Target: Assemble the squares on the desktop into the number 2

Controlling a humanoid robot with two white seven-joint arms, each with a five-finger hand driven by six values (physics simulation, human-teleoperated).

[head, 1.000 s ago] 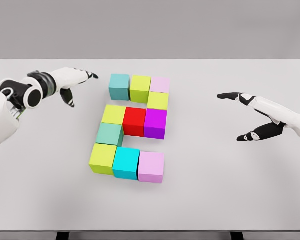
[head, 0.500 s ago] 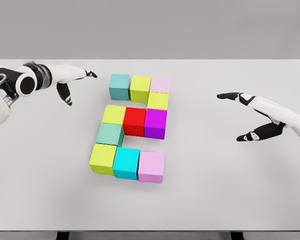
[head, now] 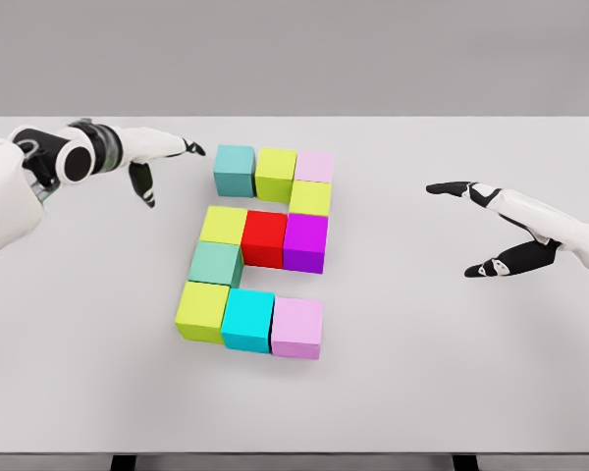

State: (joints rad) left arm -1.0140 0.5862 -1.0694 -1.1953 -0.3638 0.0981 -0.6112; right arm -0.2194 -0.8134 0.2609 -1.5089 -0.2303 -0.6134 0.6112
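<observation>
Bright coloured squares sit in the middle of the white desk (head: 491,373), and they already make a shape much like a 2. The top row is the teal block (head: 235,169), the olive block (head: 275,174) and the pale pink block (head: 314,166), a bit nearer the far edge. A yellow block (head: 310,198) joins down to the middle row, where the red block (head: 264,238) sits. A green block (head: 215,263) leads down to the bottom row, ending in the pink block (head: 297,327). The blocks look hard, smooth and light, so you can likely push one by a flat side or pinch it on two opposite sides. They touch each other, so a push on one may slide its neighbours. Your left hand (head: 147,157) floats near the far left corner, just beside the teal block, fingers spread, holding nothing. Your right hand (head: 491,231) hangs over the right side, well apart from the blocks, open and empty. Nothing else stands in the way.
</observation>
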